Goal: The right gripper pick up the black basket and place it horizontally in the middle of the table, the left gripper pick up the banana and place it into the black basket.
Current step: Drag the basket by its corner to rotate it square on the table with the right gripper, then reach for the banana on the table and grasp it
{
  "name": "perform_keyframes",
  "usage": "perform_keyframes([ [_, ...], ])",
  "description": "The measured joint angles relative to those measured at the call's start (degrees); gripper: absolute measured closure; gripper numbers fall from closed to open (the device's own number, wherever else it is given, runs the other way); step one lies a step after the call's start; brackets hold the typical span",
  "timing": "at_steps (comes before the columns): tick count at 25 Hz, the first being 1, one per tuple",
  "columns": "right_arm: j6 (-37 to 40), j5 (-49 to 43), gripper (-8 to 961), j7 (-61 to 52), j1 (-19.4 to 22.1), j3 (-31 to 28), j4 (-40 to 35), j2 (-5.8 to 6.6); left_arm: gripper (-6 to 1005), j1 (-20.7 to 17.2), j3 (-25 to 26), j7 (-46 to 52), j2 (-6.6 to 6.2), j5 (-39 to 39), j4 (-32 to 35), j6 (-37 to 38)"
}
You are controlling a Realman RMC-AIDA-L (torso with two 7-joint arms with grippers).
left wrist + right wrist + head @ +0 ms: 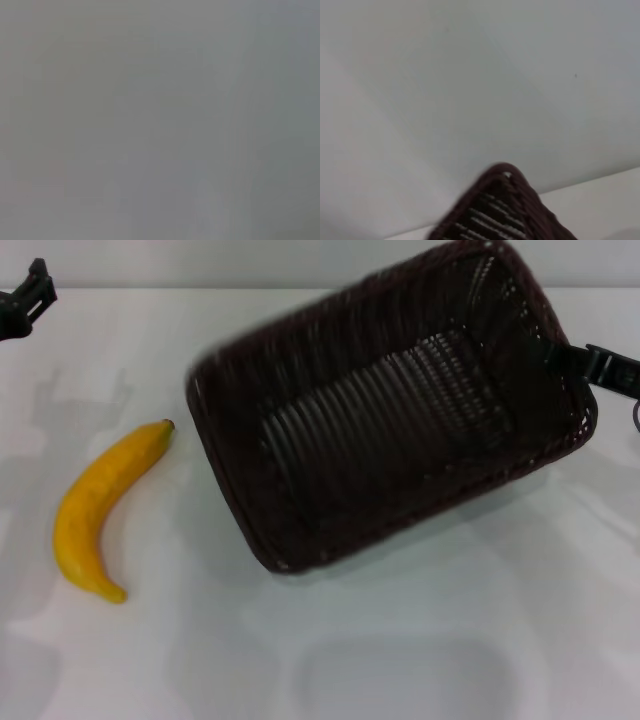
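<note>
The right gripper (562,356) has its fingers clamped on the right rim of the black basket (390,410), which hangs tilted in the air above the white surface (400,660). The banana (100,508) lies well apart at near left. The left gripper (25,302) hangs at the far left corner; it is spread.

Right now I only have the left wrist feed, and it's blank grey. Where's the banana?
Observer: The curved yellow banana lies on the white table, on the robot's left of the dark woven wicker basket, not touching it.
Operator: Who has the basket?
Observer: The right pincer is clamped on its right-hand rim. The basket is skewed to the table edge.
Operator: And my arm?
Observer: The left pincer is at the far left corner, well away from the banana.
</note>
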State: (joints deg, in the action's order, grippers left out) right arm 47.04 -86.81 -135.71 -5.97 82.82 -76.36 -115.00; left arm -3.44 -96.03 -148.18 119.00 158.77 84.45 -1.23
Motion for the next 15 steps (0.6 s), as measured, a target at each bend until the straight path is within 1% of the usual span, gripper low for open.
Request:
perform_keyframes([
  [2, 0.3, 1.3, 775, 0.6, 0.0, -0.1, 0.5, 0.02, 125, 0.0, 0.0, 0.0, 0.0, 0.0, 0.0, 0.0],
  [4, 0.4, 2.3, 597, 1.1, -0.1, -0.1, 0.9, 0.03, 125, 0.0, 0.0, 0.0, 0.0, 0.0, -0.1, 0.0],
  [15, 2.1, 4.2, 368, 4.8, -0.2, -2.5, 1.3, 0.04, 124, -0.2, 0.1, 0.0, 0.0, 0.0, 0.1, 0.0],
])
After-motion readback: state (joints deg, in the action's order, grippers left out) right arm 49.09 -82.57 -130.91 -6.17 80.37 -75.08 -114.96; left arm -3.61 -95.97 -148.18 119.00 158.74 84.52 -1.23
